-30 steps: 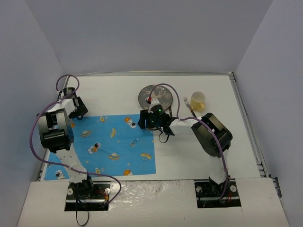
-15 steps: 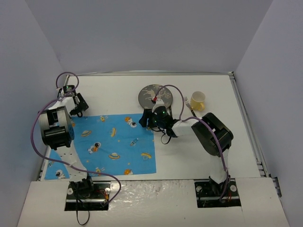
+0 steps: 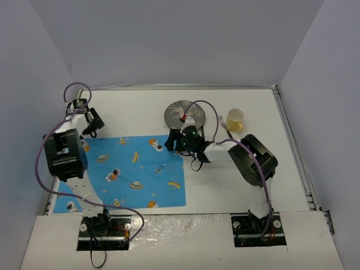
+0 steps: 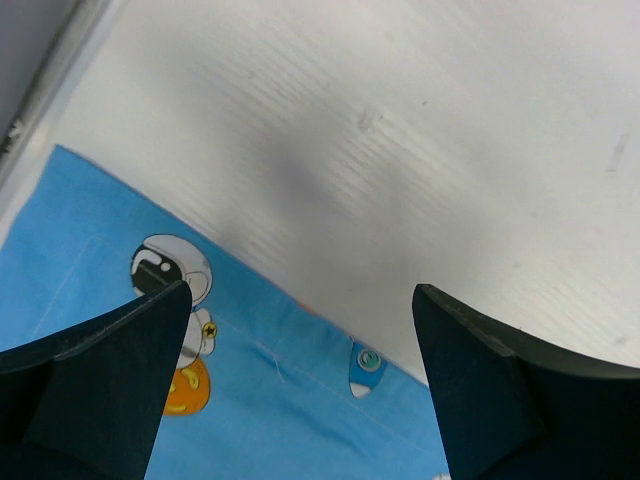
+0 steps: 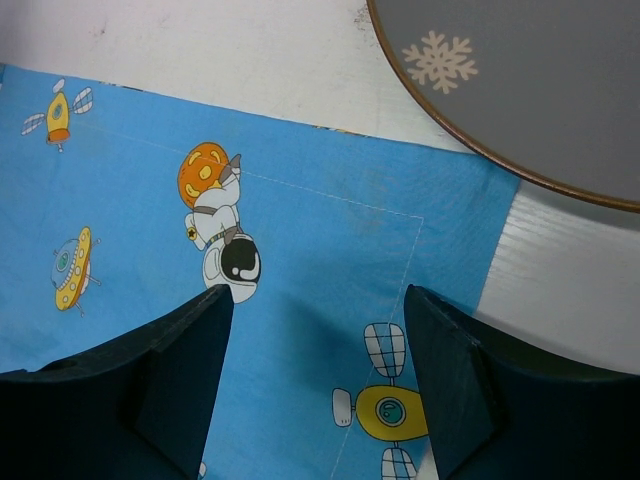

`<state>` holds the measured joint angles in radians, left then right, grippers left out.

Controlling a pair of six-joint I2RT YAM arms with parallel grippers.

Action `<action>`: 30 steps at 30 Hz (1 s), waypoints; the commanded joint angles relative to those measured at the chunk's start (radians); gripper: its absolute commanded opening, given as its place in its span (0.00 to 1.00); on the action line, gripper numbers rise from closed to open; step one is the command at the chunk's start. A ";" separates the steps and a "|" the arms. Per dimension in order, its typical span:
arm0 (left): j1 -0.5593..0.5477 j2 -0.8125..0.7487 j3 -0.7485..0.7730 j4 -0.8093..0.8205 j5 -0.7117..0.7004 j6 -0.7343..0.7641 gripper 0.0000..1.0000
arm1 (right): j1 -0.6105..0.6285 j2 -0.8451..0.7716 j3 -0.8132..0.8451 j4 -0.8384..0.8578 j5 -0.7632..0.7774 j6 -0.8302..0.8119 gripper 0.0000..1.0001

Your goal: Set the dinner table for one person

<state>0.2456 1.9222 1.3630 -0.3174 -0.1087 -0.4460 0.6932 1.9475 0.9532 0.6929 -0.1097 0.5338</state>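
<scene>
So the white worktop takes up pretty much the whole floor of the grey-walled box, with a thin metal rim along its edges and both arm bases bolted at the near edge. A blue space-cartoon placemat lies flat on the near-left part of it. A dark round plate with a snowflake print sits toward the middle of the far edge. A yellowish cup stands further toward the far right corner, with a fork lying just beside it on the plate side. The left end effector hangs near the left edge, right about at the placemat's far-left corner. Its wrist cam shows the left end effector spread wide with nothing in it, just bare worktop and the cloth's edge showing between the fingers. The right end effector is over the placemat's far-right corner, just on the near side of the plate. From its own cam the right end effector is also gaping wide and holding nothing. A yellow satellite print sits between the fingers, and the plate rim just touches or overlaps that cloth corner, can't tell which.
</scene>
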 commanded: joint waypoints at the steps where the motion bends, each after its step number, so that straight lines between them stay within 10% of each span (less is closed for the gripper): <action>1: 0.012 -0.219 0.037 -0.010 -0.039 -0.029 0.90 | 0.000 -0.089 0.065 -0.127 0.033 -0.066 0.71; 11: 0.022 -0.365 -0.126 -0.031 -0.063 -0.111 0.92 | 0.009 -0.408 0.007 -0.181 0.087 -0.099 0.99; 30: 0.032 -0.187 -0.208 0.135 0.003 -0.217 0.92 | -0.011 -0.763 -0.271 -0.193 0.141 -0.084 1.00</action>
<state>0.2699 1.7151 1.1328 -0.2546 -0.1185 -0.6404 0.6933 1.2485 0.6853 0.4412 -0.0132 0.4477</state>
